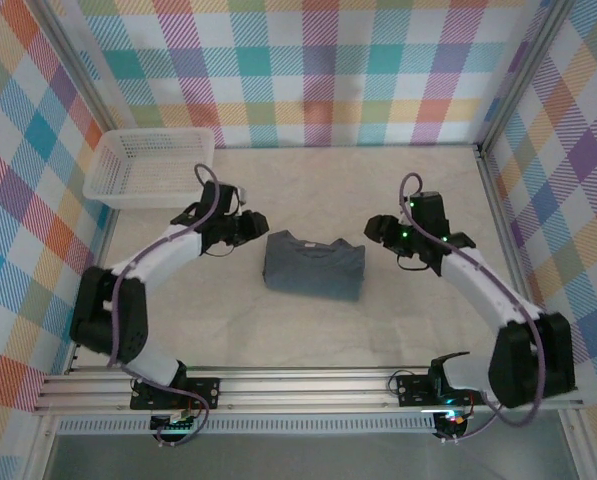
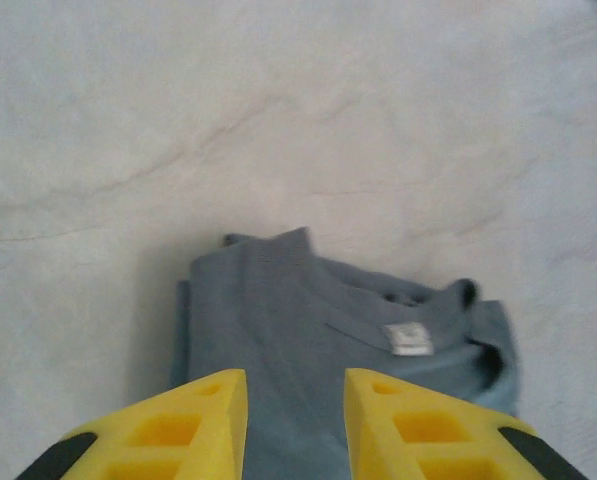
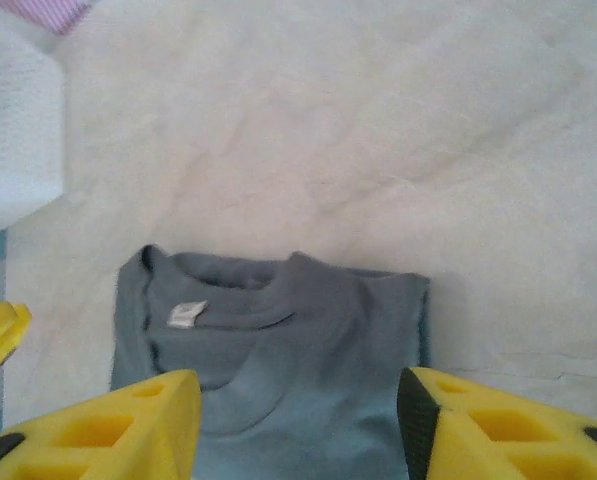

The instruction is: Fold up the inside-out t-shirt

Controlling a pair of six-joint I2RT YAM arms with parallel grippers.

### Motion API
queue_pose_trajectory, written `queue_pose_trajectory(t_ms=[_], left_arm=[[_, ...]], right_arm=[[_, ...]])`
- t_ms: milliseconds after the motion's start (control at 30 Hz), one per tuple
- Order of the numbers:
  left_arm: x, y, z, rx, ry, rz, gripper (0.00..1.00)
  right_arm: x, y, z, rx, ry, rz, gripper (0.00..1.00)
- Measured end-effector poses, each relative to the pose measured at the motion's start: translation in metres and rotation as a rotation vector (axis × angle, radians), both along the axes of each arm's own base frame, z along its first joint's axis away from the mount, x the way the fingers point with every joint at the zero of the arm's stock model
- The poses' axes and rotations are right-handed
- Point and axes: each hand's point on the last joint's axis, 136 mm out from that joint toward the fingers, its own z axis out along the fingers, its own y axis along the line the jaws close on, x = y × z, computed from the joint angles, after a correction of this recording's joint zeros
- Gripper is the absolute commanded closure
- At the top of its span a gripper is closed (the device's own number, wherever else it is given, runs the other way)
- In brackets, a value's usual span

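Pale, faintly marbled surface [image 1: 308, 330] inside pastel plaid walls [image 1: 318, 60], white plastic mesh basket [image 1: 148, 165] at the far left corner. The inside-out t-shirt [image 1: 313, 265] lies at centre between the two arms, folded into a compact slate-grey rectangle of soft matte knit, collar at the far edge with its seam and a small white label [image 2: 408, 340] exposed. Left end effector [image 2: 295, 400] is near the shirt's left edge, yellow fingers parted by a narrow gap and gripping nothing; right end effector [image 3: 298, 390] is near the right edge, fingers wider apart, likewise empty.
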Motion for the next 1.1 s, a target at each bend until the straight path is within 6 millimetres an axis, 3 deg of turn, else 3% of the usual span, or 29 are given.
queue_pose_trajectory(t_ms=[67,133,200,267,333,367,467,633,767,900,1000,1100], left_arm=[[-0.011,-0.011,0.019,-0.016,-0.047,-0.026,0.70],[-0.027,-0.031,0.023,-0.019,-0.056,-0.076,0.70],[-0.040,-0.046,0.012,0.001,-0.034,-0.112,0.71],[-0.054,-0.053,-0.007,0.028,0.009,-0.133,0.70],[-0.064,-0.043,-0.028,0.073,0.060,-0.115,0.67],[-0.066,-0.037,-0.035,0.097,0.080,-0.098,0.65],[-0.066,-0.019,-0.044,0.147,0.113,-0.042,0.62],[-0.058,0.004,-0.051,0.155,0.144,0.036,0.60],[-0.059,-0.003,-0.071,0.126,0.221,0.043,0.61],[-0.069,-0.049,-0.097,0.070,0.282,-0.008,0.66],[-0.080,-0.104,-0.111,0.029,0.321,-0.074,0.66],[-0.070,-0.176,-0.109,-0.027,0.296,-0.143,0.65]], right_arm=[[-0.012,0.022,-0.005,0.011,0.020,0.049,0.58],[-0.026,0.042,-0.032,-0.011,0.096,0.110,0.59],[-0.038,0.050,-0.072,-0.061,0.202,0.142,0.59],[-0.049,0.043,-0.113,-0.129,0.321,0.138,0.59],[-0.060,0.036,-0.135,-0.177,0.404,0.139,0.56],[-0.062,0.034,-0.137,-0.190,0.417,0.141,0.53],[-0.059,0.030,-0.117,-0.206,0.379,0.138,0.46],[-0.043,0.024,-0.048,-0.086,0.241,0.007,0.42],[-0.052,0.016,-0.041,0.014,0.298,-0.124,0.39],[-0.080,0.002,-0.061,0.066,0.450,-0.265,0.38],[-0.094,-0.014,-0.068,0.115,0.517,-0.375,0.37],[-0.103,-0.036,-0.070,0.179,0.533,-0.495,0.34]])
